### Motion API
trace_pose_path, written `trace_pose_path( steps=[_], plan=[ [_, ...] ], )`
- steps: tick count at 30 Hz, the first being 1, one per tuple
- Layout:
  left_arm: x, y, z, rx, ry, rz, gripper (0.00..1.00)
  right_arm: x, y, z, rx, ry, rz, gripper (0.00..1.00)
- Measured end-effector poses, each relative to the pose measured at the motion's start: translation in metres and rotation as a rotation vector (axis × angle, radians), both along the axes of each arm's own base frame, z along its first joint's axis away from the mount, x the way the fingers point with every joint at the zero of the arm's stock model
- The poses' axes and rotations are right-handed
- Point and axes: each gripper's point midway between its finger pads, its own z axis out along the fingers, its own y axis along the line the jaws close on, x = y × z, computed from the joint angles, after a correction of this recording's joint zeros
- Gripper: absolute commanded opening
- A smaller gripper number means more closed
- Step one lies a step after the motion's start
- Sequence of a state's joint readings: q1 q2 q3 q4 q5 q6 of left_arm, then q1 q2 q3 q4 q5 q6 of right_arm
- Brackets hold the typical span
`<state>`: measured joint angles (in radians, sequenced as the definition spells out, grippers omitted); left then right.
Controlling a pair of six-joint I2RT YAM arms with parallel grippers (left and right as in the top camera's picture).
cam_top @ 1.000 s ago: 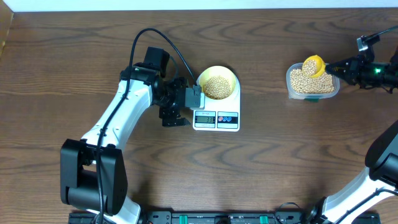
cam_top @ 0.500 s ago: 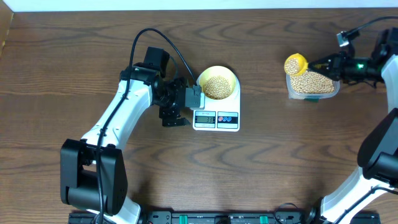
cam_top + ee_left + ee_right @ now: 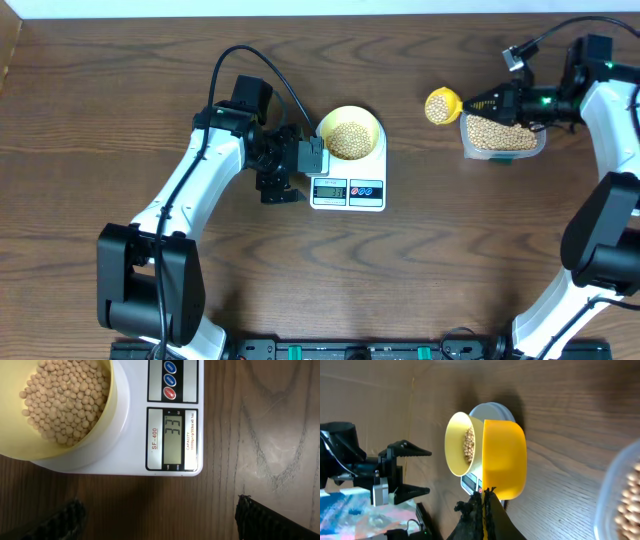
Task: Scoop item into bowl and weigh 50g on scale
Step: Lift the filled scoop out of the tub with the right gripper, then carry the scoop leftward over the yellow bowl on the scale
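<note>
Bowl point(image 3: 349, 135): on scale point(image 3: 348, 192), part-filled with beans point(image 3: 65, 400); display point(image 3: 173, 439) reads 33, so I judge about two-thirds done, topping-up left. My right jaws: clamped on yellow scoop point(image 3: 442, 105), held above the desk point(image 3: 450, 250) between clear container point(image 3: 502, 138) and scale. My left jaws: apart, empty, beside the scale.

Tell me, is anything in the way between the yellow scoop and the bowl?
Nothing visible: only bare brown wooden table lies between the bright yellow plastic scoop and the small round pale yellow bowl.
</note>
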<state>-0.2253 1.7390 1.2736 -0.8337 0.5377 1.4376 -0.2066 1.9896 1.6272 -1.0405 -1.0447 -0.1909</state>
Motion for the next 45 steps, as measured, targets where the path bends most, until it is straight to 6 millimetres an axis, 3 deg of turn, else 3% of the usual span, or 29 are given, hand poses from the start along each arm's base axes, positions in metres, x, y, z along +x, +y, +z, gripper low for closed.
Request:
trace_pose_path(
  steps=[8,20,33,45],
  plan=[
    [0.000,0.000,0.000,0.000,0.000,0.000,0.98,-0.004,0.032,0.001,0.003,-0.007,0.072,0.01],
    [0.000,0.000,0.000,0.000,0.000,0.000,0.98,-0.010,0.061,0.002,0.011,-0.014,0.139,0.01],
    [0.000,0.000,0.000,0.000,0.000,0.000,0.98,-0.015,0.081,0.003,0.014,-0.015,0.183,0.01],
    [0.000,0.000,0.000,0.000,0.000,0.000,0.98,-0.015,0.082,0.003,0.014,-0.017,0.186,0.01]
  ],
)
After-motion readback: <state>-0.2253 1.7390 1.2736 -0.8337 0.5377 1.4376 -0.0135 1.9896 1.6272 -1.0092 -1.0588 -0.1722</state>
